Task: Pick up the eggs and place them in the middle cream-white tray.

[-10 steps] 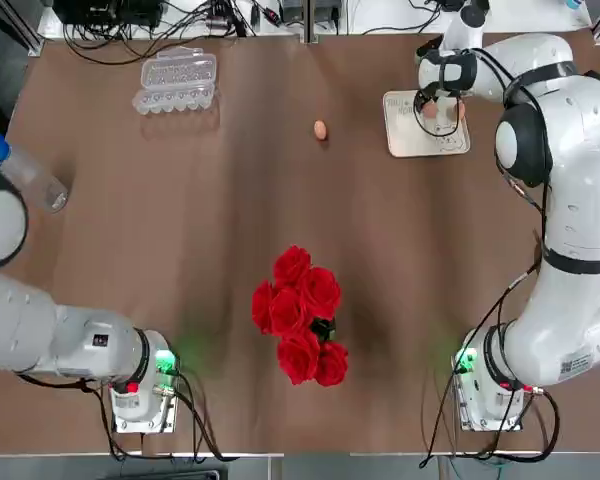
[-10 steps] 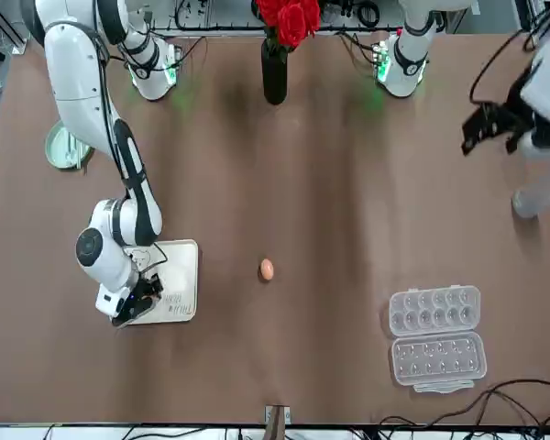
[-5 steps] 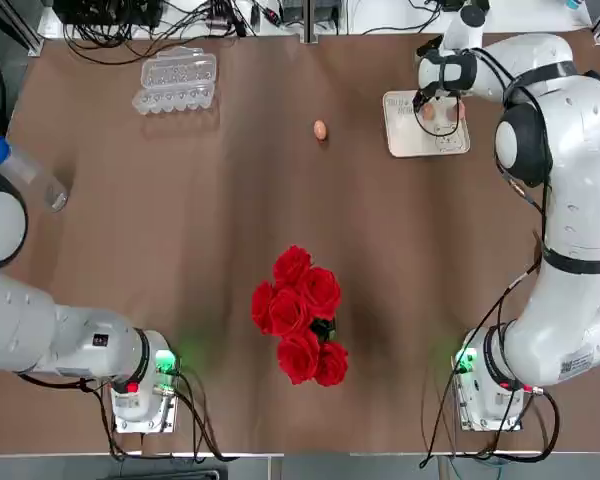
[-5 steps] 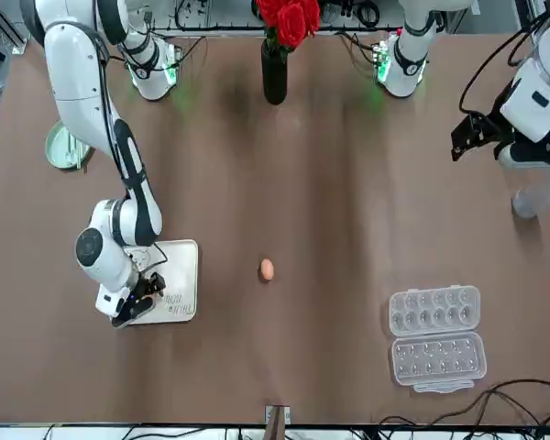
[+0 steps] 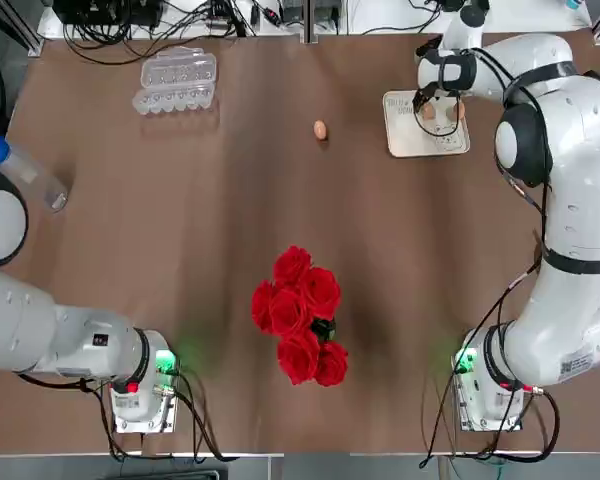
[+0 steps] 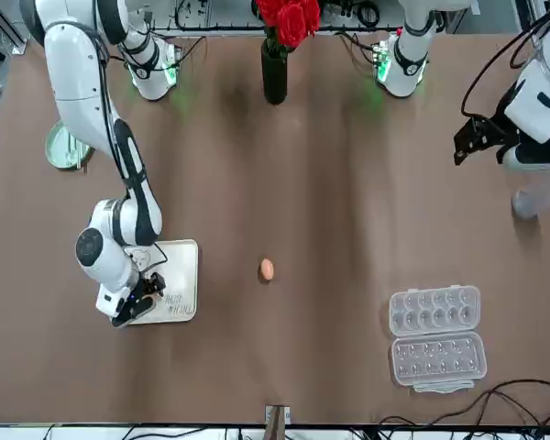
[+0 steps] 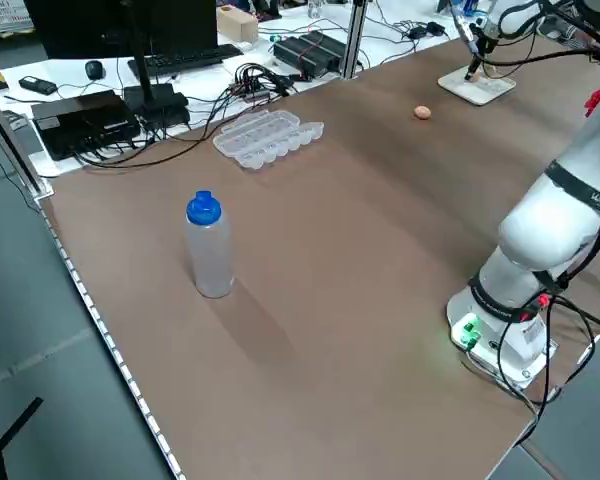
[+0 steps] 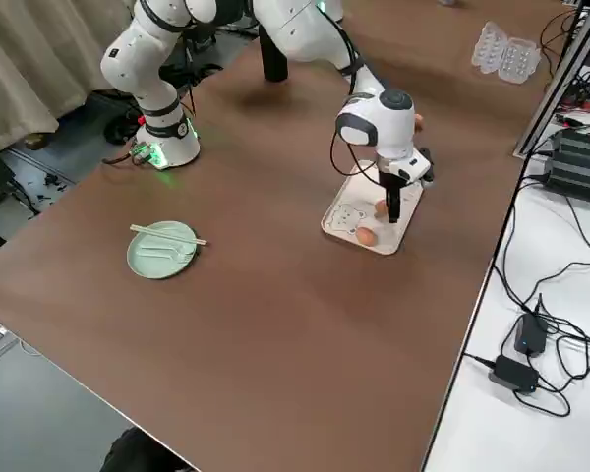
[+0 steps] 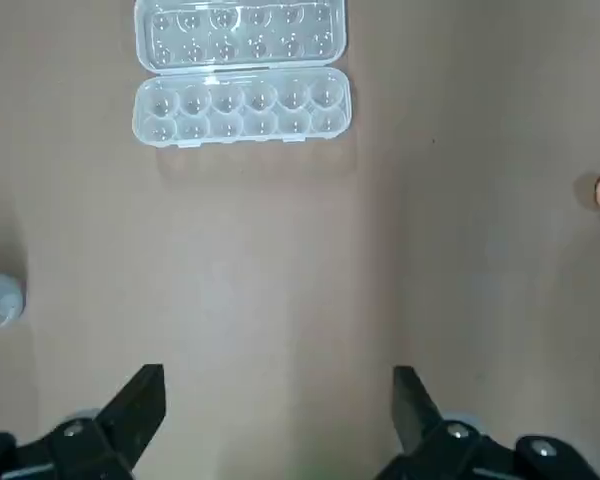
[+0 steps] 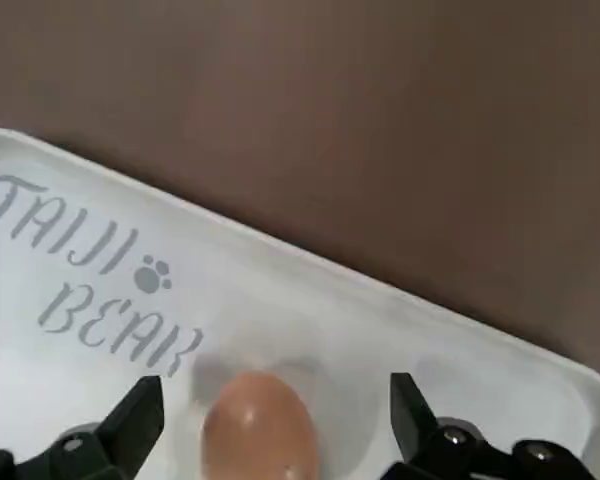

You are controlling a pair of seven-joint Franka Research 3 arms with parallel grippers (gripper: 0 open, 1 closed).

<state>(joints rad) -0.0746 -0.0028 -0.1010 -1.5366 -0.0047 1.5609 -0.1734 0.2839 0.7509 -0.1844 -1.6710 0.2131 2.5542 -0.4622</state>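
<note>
Top view: right arm covers part of tray [image 5: 408, 145]; second egg [image 5: 430, 112] barely visible, perhaps.

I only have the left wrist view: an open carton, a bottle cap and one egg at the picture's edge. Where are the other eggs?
Observer: Two eggs lie on the cream tray, off to the robot's far right.
Operator: Is the right gripper gripping one?
Observer: No. The right gripper is open, with its fingers either side of an egg that rests on the tray.
Operator: Anything else on that side?
Observer: A pale green plate lies nearer the robot than the tray.
</note>
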